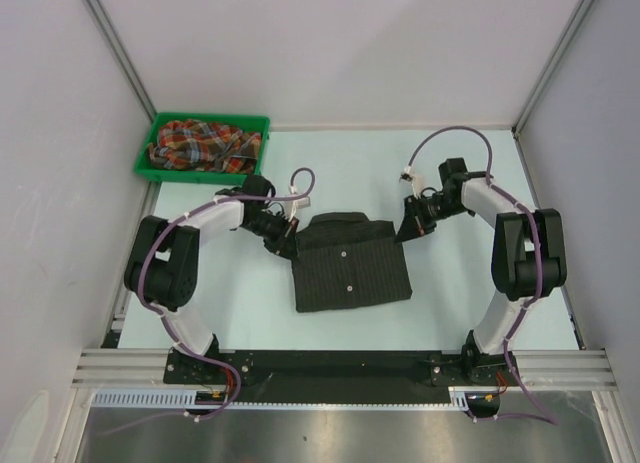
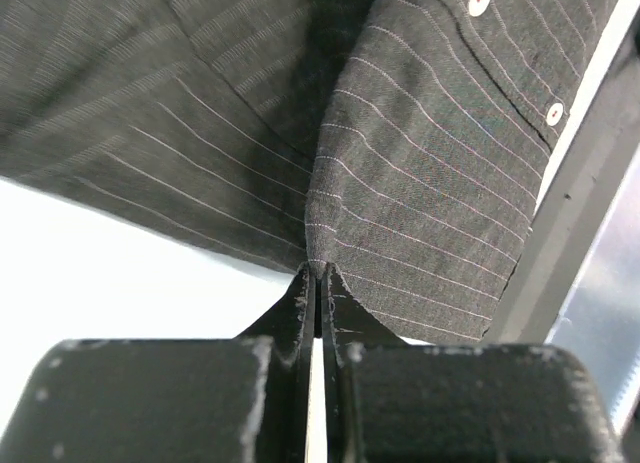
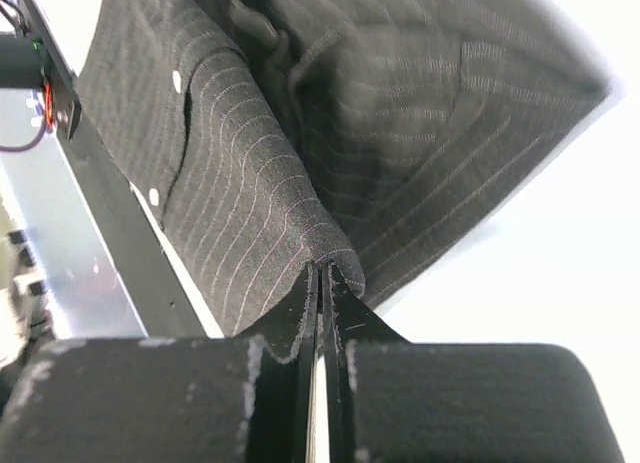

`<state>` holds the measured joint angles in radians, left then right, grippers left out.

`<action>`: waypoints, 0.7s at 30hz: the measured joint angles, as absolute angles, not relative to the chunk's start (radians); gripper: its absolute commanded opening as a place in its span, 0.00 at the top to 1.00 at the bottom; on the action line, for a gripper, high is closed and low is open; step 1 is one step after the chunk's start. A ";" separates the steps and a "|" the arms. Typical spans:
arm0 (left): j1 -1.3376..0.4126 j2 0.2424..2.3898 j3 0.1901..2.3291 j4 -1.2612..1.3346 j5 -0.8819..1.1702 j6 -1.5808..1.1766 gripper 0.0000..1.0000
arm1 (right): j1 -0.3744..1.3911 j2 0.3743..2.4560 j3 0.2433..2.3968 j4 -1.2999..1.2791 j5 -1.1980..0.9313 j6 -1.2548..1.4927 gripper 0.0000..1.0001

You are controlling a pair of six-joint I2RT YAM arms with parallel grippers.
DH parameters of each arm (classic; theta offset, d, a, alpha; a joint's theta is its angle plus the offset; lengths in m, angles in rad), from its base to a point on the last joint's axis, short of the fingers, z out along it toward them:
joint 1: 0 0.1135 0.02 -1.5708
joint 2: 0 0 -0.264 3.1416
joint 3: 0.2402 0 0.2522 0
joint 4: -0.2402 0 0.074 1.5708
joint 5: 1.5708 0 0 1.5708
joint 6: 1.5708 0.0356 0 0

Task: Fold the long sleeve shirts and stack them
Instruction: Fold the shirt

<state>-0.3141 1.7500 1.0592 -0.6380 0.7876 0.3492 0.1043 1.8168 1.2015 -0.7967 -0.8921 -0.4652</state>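
Closest to each wrist camera were the fingers. Your left tool (image 2: 318,283) had its jaws pressed together, with only a thin slit between them, and a pinch of the black shirt (image 2: 420,183) caught at the tips. Your right tool (image 3: 322,278) was the same: jaws closed, with a small fold of the pinstriped cloth bunched over the fingertips.

From above, you had the black shirt lying folded into a rough rectangle in the middle of the desk (image 1: 250,303), button front up and collar toward the far edge. Two pale buttons (image 1: 342,251) showed along its centre line. The left tool gripped it at the far left corner of the fold, and the right tool at the far right corner. Both arms bent inward from their bases at the near edge.

The plaid shirt (image 1: 200,143) sat crumpled inside the green bin (image 1: 212,116) at the far left corner of the desk, well apart from the black shirt and from both tools.
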 measured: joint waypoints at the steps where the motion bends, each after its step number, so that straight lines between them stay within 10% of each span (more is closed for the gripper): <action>1: -0.313 1.747 1.074 -0.641 0.777 0.350 1.00 | 0.104 1.806 1.218 -0.797 -0.893 -0.463 1.00; 21: -0.253 2.016 1.417 -0.596 0.587 0.317 0.96 | 0.110 2.144 1.519 -0.537 -0.826 -0.244 1.00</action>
<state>-0.2531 2.0155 1.4170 -0.5964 0.5873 0.3172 0.1104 2.1445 1.5188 -0.5369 -0.8257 -0.2443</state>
